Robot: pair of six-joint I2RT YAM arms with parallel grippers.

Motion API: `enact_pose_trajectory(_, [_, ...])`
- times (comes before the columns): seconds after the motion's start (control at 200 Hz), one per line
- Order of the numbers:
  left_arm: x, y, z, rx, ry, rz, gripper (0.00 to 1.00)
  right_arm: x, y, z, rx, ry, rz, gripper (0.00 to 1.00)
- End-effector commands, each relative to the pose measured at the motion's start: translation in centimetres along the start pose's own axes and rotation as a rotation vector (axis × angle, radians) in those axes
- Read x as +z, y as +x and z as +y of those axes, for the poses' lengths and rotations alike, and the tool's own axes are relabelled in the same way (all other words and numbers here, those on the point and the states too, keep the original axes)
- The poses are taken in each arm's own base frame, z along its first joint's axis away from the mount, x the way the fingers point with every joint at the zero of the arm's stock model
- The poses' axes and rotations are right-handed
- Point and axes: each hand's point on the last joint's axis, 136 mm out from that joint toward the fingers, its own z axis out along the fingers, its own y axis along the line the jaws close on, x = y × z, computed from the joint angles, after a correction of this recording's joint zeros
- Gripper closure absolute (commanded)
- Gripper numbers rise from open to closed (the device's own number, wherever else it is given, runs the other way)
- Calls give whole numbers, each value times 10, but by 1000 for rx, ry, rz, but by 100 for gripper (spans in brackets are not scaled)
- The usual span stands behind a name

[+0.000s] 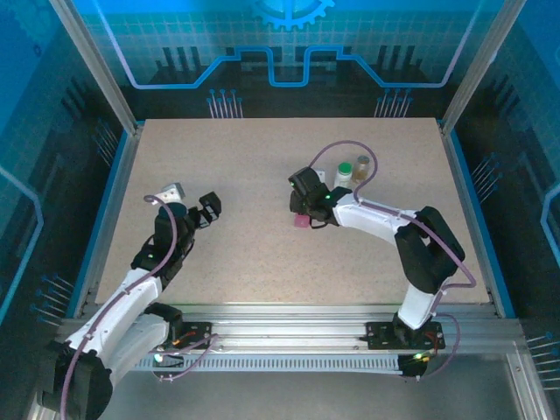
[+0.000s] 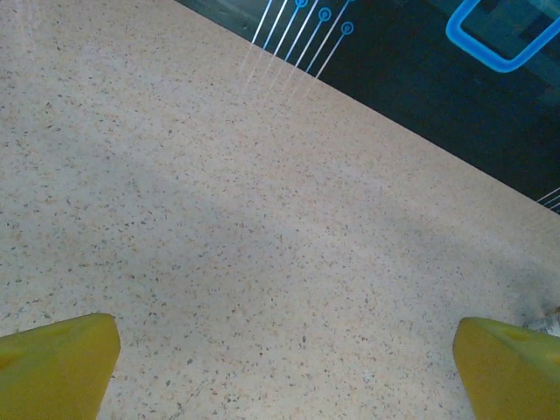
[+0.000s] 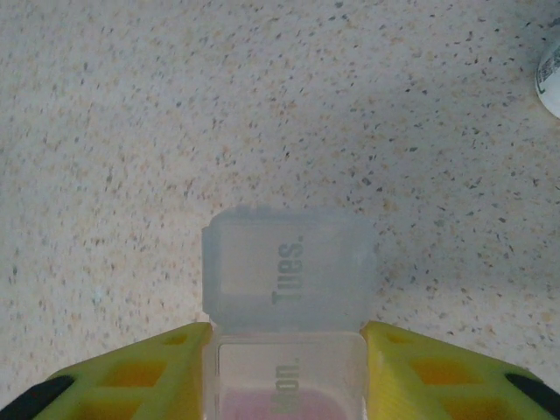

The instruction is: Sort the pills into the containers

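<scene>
A clear two-compartment pill box (image 3: 287, 289), lids marked "Tues." and "Mon.", is held above the table. Pink shows through the "Mon." compartment (image 3: 280, 404); I cannot make out single pills. My right gripper (image 3: 284, 354) has its yellow fingers (image 3: 166, 367) pressed against both sides of the "Mon." end. From above, this container (image 1: 302, 222) sits just below the right gripper (image 1: 304, 210). A white bottle with a green cap (image 1: 345, 174) and a brownish vial (image 1: 362, 166) stand behind it. My left gripper (image 2: 284, 367) hangs wide open over bare table, at mid-left (image 1: 194, 199).
Speckled beige tabletop (image 1: 254, 166) with raised blue side rails and a dark back wall. A white rounded object (image 3: 549, 79), perhaps the bottle, pokes in at the right edge of the right wrist view. The right arm's cable loops over the two standing containers.
</scene>
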Motion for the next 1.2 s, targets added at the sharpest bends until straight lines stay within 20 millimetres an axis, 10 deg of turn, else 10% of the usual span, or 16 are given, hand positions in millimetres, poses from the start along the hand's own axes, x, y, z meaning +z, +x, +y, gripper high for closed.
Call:
enact_pose_trajectory(0.0, [1,5,3,-5,-23,18,1,13,-6,-7,114,60,-59,53])
enact_pose_trajectory(0.46, [10,17,-5,14,-1,79,1,22,6,0,288,-66,-23,33])
enact_pose_trajectory(0.68, [13,40,-39,84,81,204,7,-3,-14,-10,34,-151,-4,36])
enact_pose_trajectory(0.881, [15,71,-67,160,163,348,11,9,-25,-29,-247,-227,168,40])
enact_pose_trajectory(1.196, [15,81,-83,204,201,411,12,39,-29,-7,-514,-450,265,37])
